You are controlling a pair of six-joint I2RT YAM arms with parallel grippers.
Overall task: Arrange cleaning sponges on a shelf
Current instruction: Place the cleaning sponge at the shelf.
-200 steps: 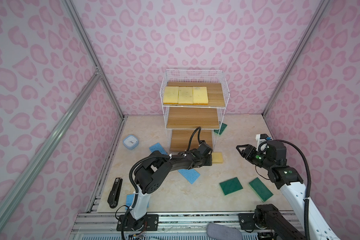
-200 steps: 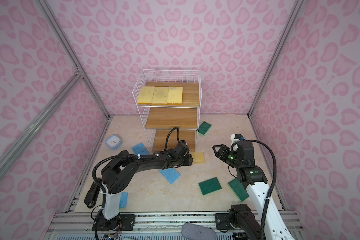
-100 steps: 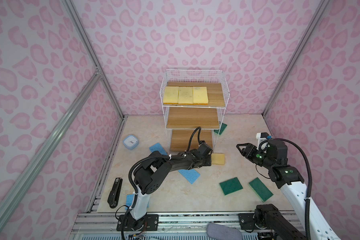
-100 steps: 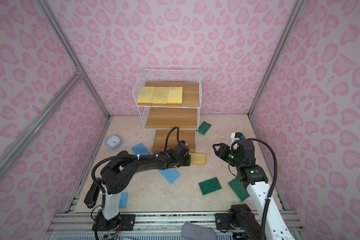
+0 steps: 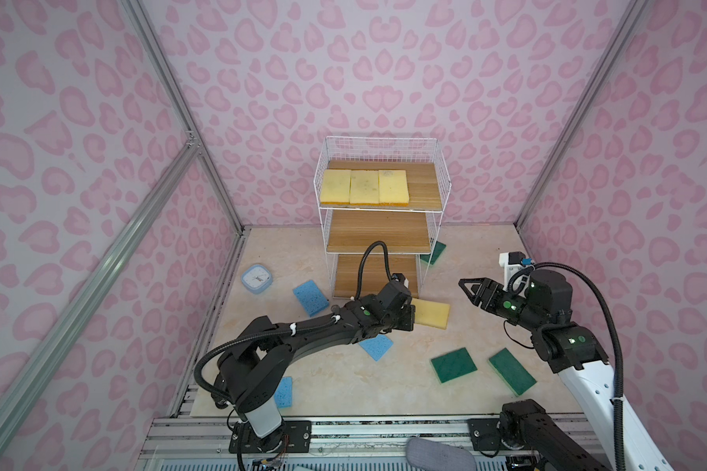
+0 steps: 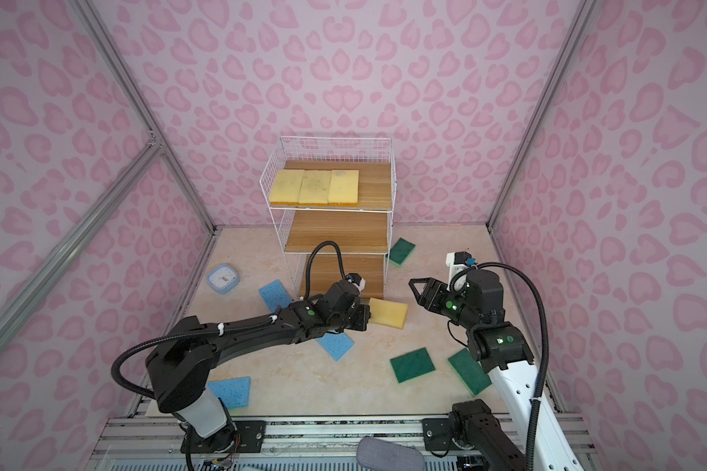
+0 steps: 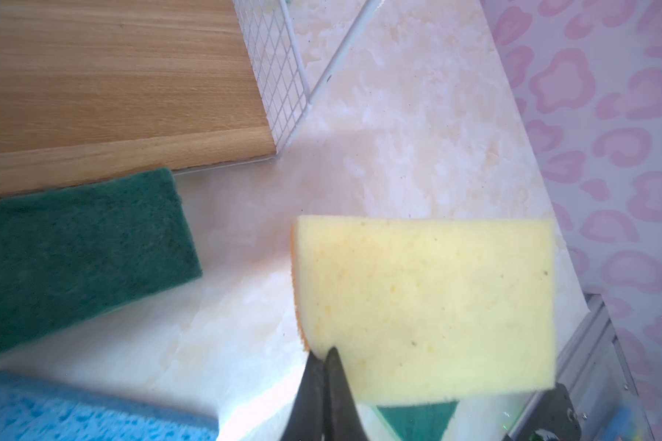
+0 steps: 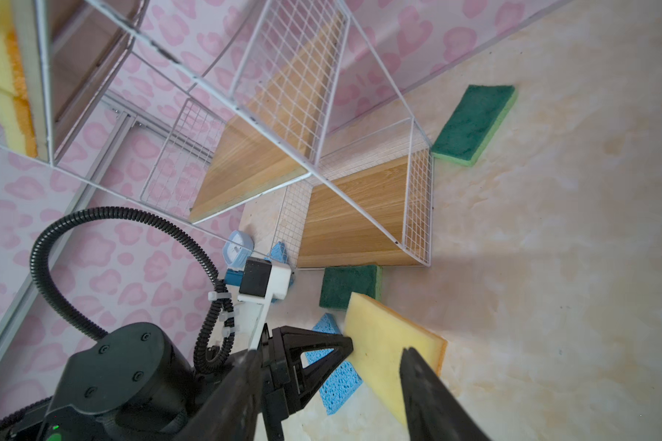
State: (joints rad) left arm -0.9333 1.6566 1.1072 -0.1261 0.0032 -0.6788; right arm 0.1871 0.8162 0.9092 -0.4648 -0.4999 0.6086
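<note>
Shelf (image 5: 378, 238) at back wall, centre: white wire frame, three wood tiers.

Left arm (image 5: 311, 332) stretched low over floor (image 5: 384, 387) toward shelf front. Right arm (image 5: 564, 338) raised on right side, wrist turned toward centre.

Left gripper (image 5: 412, 316) clamped on short edge of yellow sponge (image 5: 432, 314), pinching it. In left wrist view, fingers (image 7: 337, 382) almost together at sponge corner. Sponge tilted, just in front of bottom tier's right corner. Cannot tell whether any edge touches floor.

Right gripper (image 5: 468, 291) in the air, jaws spread, gripping nothing. Points at the pinched sponge, near but apart.

Top tier: three yellow sponges (image 5: 364, 186) flat, side by side, touching, on left part of board.

On floor:
- Green sponge (image 5: 454, 364) and green sponge (image 5: 512, 371) front right, near each other, apart.
- Green sponge (image 5: 433, 253) just beside shelf's right side, partly hidden behind it.
- Green sponge (image 8: 350, 286) just in front of bottom tier, behind the pinched sponge; hidden by left arm in both top views.
- Blue sponge (image 5: 310, 297) left of shelf's bottom tier.
- Blue sponge (image 5: 376, 346) partly under left arm.
- Blue sponge (image 5: 282, 391) beside left arm's base.
- Clock (image 5: 256, 278) left of shelf, near left wall, face up.
</note>
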